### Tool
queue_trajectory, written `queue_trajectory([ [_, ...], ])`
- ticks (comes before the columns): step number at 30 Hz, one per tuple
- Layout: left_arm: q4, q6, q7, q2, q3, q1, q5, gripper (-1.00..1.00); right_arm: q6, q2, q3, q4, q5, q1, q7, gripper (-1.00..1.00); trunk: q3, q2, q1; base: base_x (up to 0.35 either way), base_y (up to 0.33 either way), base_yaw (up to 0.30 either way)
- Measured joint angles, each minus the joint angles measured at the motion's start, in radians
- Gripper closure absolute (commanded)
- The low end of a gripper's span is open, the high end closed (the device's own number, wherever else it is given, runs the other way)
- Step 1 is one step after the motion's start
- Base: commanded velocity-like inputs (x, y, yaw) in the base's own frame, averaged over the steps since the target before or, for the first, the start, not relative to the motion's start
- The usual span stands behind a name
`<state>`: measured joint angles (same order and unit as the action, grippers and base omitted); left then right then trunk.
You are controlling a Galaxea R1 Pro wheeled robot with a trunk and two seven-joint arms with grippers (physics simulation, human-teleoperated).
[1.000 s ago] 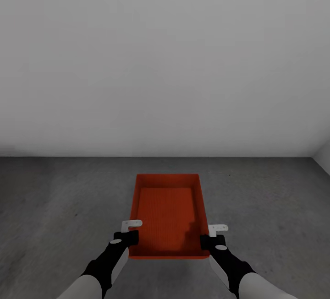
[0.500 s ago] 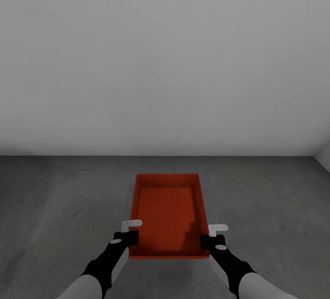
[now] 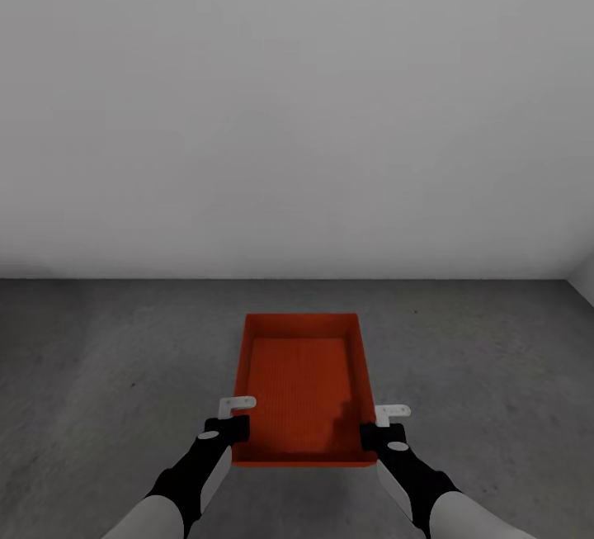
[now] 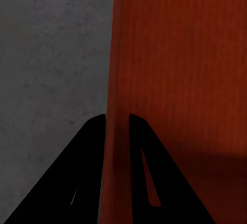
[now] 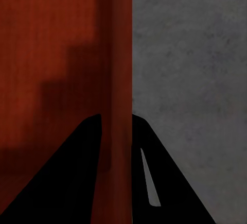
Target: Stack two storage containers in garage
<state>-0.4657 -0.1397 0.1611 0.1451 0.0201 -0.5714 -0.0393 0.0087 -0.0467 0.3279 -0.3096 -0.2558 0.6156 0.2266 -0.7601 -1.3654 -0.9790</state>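
— Little has changed since the earlier frames, as far as I can see: arms and bin sit just where they were in view, but the camera has moved slightly, and they with it.

— So how far along are we?

— We're in the garage: grey concrete floor (image 3: 99, 374), plain pale wall (image 3: 297, 110). One red-orange bin (image 3: 304, 386) is here, carried between the two arms. I can't tell whether it rests on the floor or hangs just above it. Any second bin would still have to be fetched and stacked on this one, I judge.

— Start on the left, then.

— The left gripper (image 3: 235, 417) is at the bin's near left corner. Its wrist camera shows the two dark fingers (image 4: 90, 152) narrowed onto the bin's left wall (image 4: 117, 80), one outside over the concrete, one inside over the ribbed bottom. The wall runs straight out from between them.

— And the right?

— The mirror image. The right gripper (image 3: 386, 423) grips the near right corner, fingers (image 5: 87, 152) pinching the right wall (image 5: 117, 54) from both faces, bin interior one side, concrete the other.

— Next step?

— Probably set it down flat, if not already down, then let go with both.
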Motion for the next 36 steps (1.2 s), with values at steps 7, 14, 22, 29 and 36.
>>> queue_trajectory([
  [7,-0.001,0.000,0.000,0.000,0.000,0.000,0.000,1.00,0.000,0.001,0.000,-0.001,0.000,0.000,-0.001,1.00,-0.022,-0.049,-0.027,0.000,0.000,0.000],
  [14,-0.001,0.000,0.000,0.000,0.000,0.000,0.000,1.00,0.001,0.000,0.000,-0.002,0.001,0.000,0.000,1.00,-0.044,-0.098,-0.054,0.000,0.000,0.000],
  [22,-0.001,0.000,0.000,0.000,0.000,0.000,0.000,1.00,0.001,0.000,0.000,-0.002,0.002,0.000,0.000,1.00,-0.069,-0.154,-0.084,0.000,0.000,0.000],
  [29,0.000,0.000,0.000,0.000,0.000,0.000,0.000,1.00,0.001,0.000,0.000,-0.001,0.001,0.000,0.000,1.00,-0.091,-0.203,-0.111,0.000,0.000,0.000],
  [36,0.000,0.000,0.000,0.000,0.000,0.000,0.000,1.00,0.001,0.000,0.000,-0.001,0.001,0.000,0.000,1.00,-0.113,-0.252,-0.138,0.000,0.000,0.000],
])
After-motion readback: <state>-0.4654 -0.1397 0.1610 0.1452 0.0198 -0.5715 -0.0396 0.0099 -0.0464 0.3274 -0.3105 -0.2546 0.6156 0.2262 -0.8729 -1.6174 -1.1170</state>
